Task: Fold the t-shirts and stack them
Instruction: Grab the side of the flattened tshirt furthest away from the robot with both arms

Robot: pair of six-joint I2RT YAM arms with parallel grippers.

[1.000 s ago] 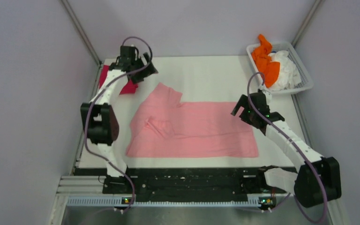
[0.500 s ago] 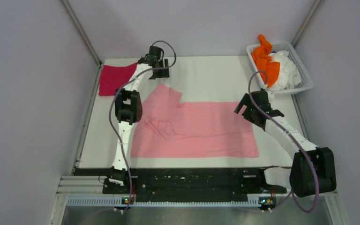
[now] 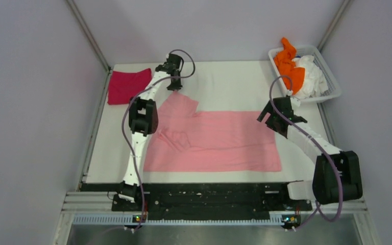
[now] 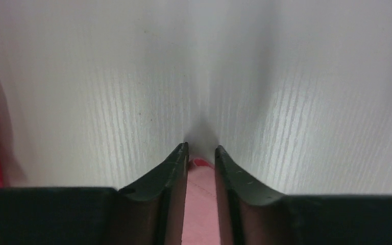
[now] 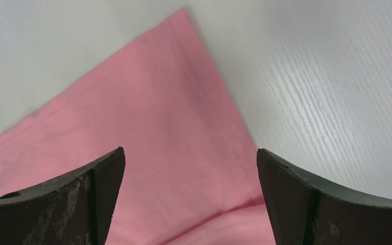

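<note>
"Lying flat on the white table (image 3: 235, 81) is the big pink shirt (image 3: 219, 143)," says Ana. "A small part of it is bunched up on its left side. Where are the other shirts?"

"The red shirt (image 3: 127, 84) sits past the pink shirt's far left corner, and the two do not touch," says Ben. "The orange shirt (image 3: 289, 64) and the white shirt (image 3: 311, 76) are piled in the basket (image 3: 332, 87), past the pink shirt's far right corner. The orange one hangs over the basket's rim."

"What is the left gripper (image 4: 201, 149) doing?"

"It is down at the far left tip of the pink shirt. Its two fingers (image 4: 173, 168) stand close together with only a thin gap. The pink tip lies right in that gap."

"Is it pinching the pink shirt?"

"That cannot be told. The cloth is between the fingers, but the close view does not show them pressing on it."

"And the right gripper (image 5: 190, 155)?"

"It is over the pink shirt's far right corner. Its fingers (image 5: 81, 194) are spread very wide, and the corner shows between them, lower down. It has hold of nothing."

"Does the pink shirt touch the basket?"

"No. Bare white table lies between them."
</note>
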